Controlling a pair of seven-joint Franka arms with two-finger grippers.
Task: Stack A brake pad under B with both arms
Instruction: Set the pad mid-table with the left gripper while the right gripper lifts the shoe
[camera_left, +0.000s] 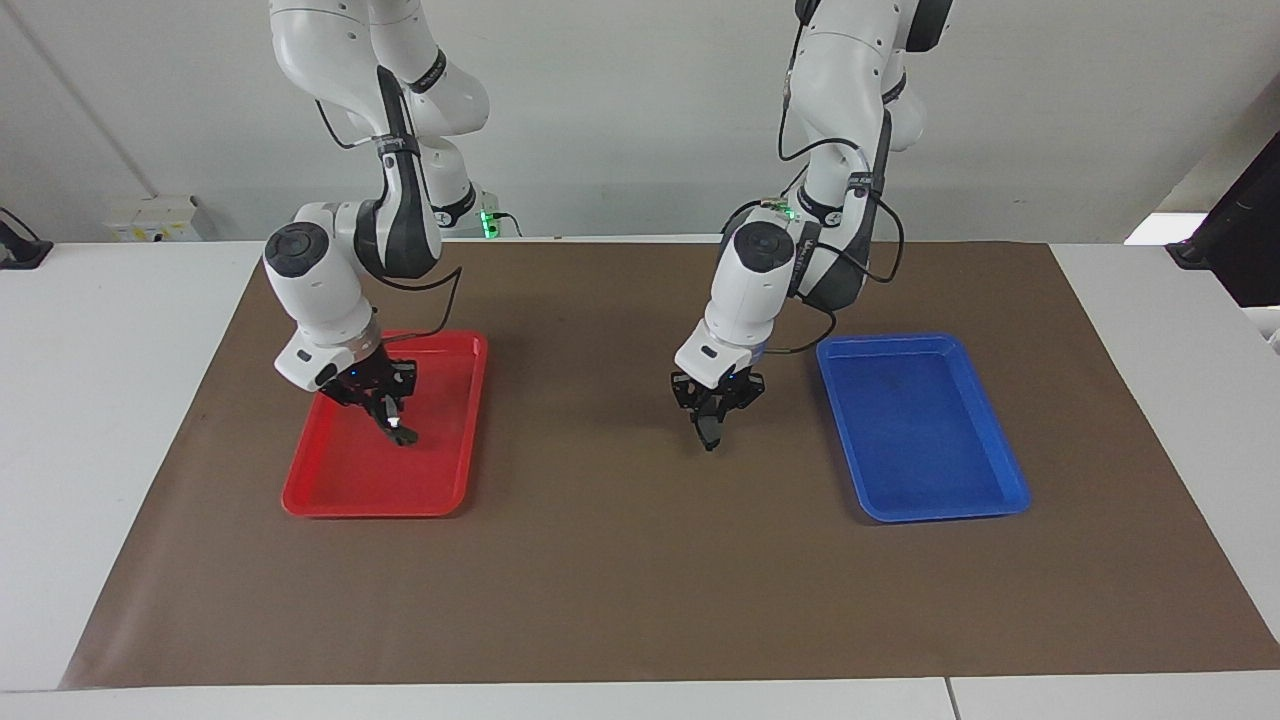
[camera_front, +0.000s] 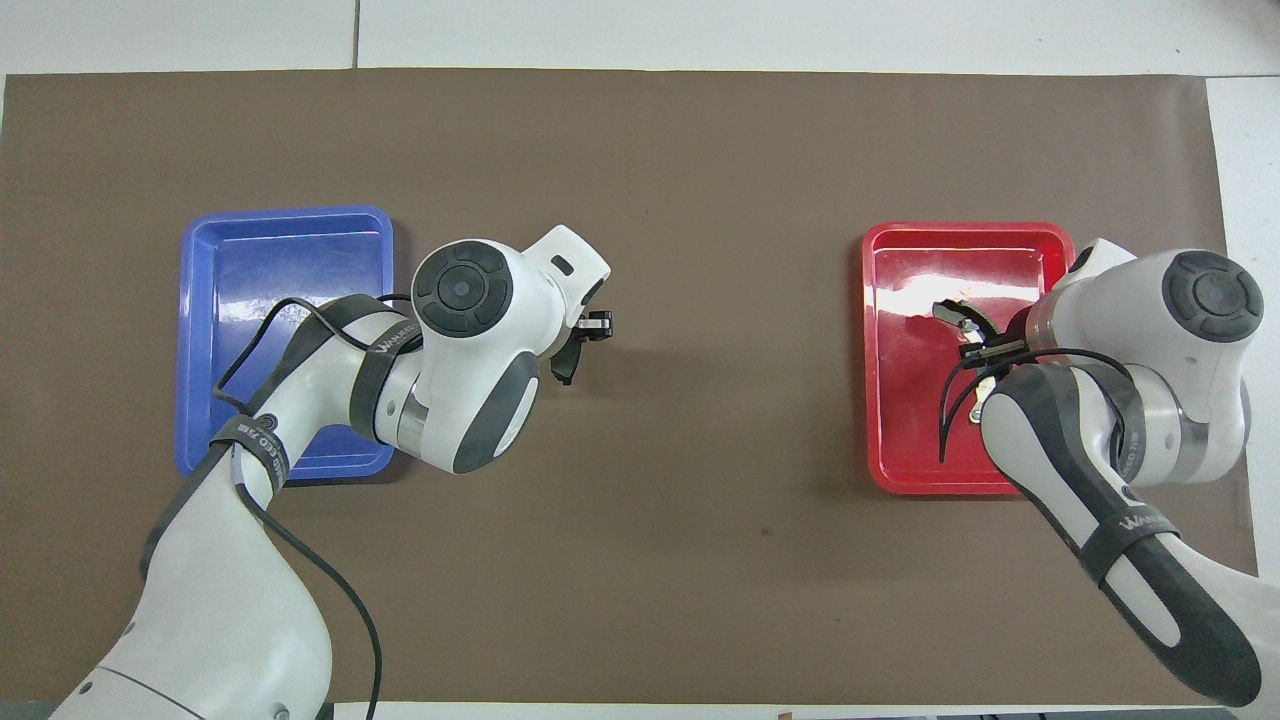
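The left arm's black two-finger gripper hung over the brown table mat between the blue plastic tray and the red plastic tray, and its fingers were closed on the small flat dark brake pad A. The right arm's black gripper was raised over the red tray with its fingers closed around the long curved dark brake shoe B with a silver strip.
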